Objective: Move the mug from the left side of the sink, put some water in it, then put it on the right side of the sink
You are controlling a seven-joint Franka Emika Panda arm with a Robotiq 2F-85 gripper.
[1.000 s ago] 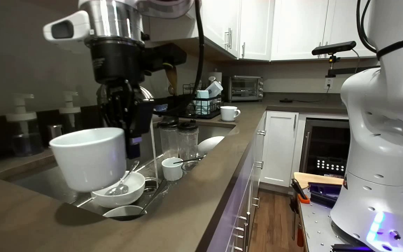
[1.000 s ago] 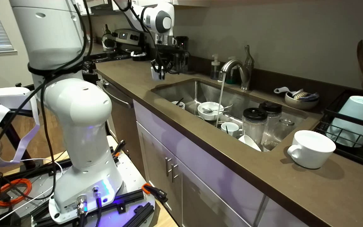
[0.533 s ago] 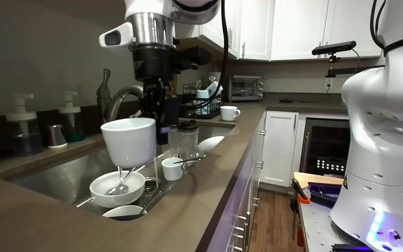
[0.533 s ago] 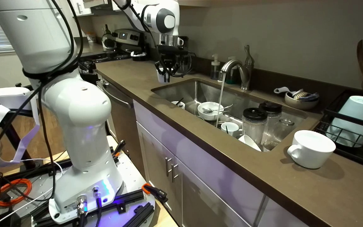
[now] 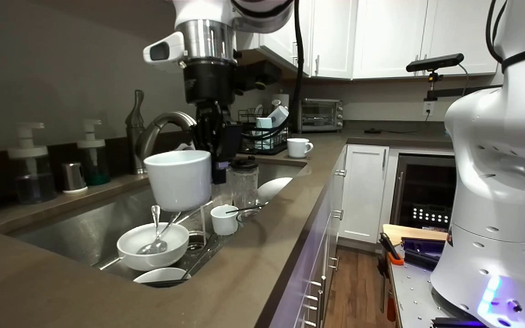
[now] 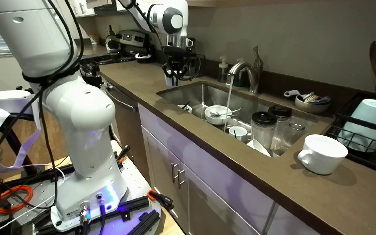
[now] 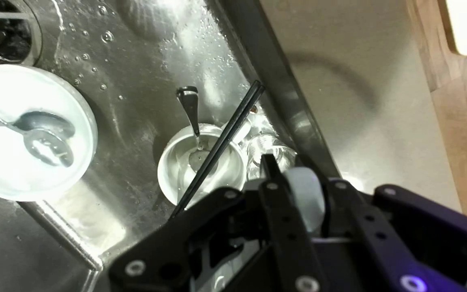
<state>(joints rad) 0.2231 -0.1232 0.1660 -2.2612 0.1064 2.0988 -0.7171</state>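
Observation:
My gripper (image 5: pixel 219 175) is shut on the handle of the white mug (image 5: pixel 178 180), which hangs roughly upright above the sink (image 5: pixel 107 214). In an exterior view the gripper (image 6: pixel 174 78) and mug (image 6: pixel 169 81) are left of the faucet (image 6: pixel 240 68), apart from the water stream (image 6: pixel 229 101) that runs into the sink (image 6: pixel 214 89). In the wrist view the handle (image 7: pixel 306 198) shows between the gripper's fingers (image 7: pixel 292 168); the mug's body is mostly hidden. The mug's contents cannot be seen. In an exterior view the faucet (image 5: pixel 153 132) is partly behind the gripper.
The sink holds a white bowl (image 5: pixel 153 248) with spoons, a small white cup (image 5: pixel 224 219) and lidded jars (image 6: pixel 263 125). Another white mug (image 6: pixel 323 153) stands on the counter by the dish rack (image 6: pixel 370 130). Soap dispensers (image 5: pixel 34 164) stand behind the sink.
My gripper has carried the mug from near the sink's left end over the basin toward the faucet, slowing in the last half second. It stays shut on the mug. Water keeps running.

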